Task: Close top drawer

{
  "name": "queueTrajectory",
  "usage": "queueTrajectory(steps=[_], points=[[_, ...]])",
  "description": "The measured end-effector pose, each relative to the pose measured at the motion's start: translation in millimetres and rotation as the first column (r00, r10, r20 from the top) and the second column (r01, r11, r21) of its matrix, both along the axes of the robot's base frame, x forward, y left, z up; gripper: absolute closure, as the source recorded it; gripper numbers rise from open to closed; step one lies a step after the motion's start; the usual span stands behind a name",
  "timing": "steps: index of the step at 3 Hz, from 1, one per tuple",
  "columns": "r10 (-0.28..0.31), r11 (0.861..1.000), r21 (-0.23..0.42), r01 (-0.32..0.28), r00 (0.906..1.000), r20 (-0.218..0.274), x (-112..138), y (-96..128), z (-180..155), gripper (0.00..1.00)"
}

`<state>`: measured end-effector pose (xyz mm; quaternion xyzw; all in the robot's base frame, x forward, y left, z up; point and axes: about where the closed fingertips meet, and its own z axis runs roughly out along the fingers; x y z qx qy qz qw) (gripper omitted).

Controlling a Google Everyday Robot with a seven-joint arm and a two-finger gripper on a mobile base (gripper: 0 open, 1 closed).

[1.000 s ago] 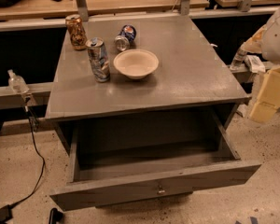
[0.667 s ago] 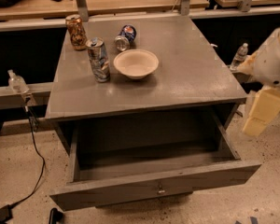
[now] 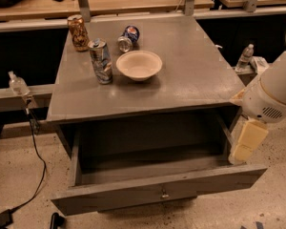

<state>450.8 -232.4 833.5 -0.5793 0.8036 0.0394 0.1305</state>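
The top drawer (image 3: 133,194) of the grey cabinet (image 3: 190,80) is pulled far out toward me. Its deep box shows nothing inside, and its plain front panel has a small metal knob (image 3: 164,193) at the centre. My gripper (image 3: 244,142), cream-coloured under the white arm (image 3: 271,99), hangs at the right side of the cabinet. It is just above the drawer's right front corner, beside the right side wall. It holds nothing that I can see.
On the cabinet top stand a white bowl (image 3: 139,65), an upright silver can (image 3: 101,61), a brown can (image 3: 77,32) and a blue can lying down (image 3: 127,36). A spray bottle (image 3: 18,84) and a cable (image 3: 35,151) are at left, a water bottle (image 3: 245,57) at right.
My arm and gripper have moved left and down, from off the cabinet's right side to the drawer's right front corner. The drawer has not moved.
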Motion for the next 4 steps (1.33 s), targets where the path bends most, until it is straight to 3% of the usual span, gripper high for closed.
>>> queueTrajectory(steps=[1,2,3,4], points=[[0.009,1.000,0.024,-0.008,0.9999,-0.013,-0.6,-1.3,-3.9,0.00],[0.062,0.995,0.076,-0.057,0.9966,-0.055,-14.4,-1.3,-18.9,0.00],[0.137,0.984,0.118,-0.131,0.9892,-0.052,-39.8,5.6,-23.7,0.12],[0.268,0.957,0.113,-0.266,0.9634,0.001,-83.8,26.3,-42.5,0.43]])
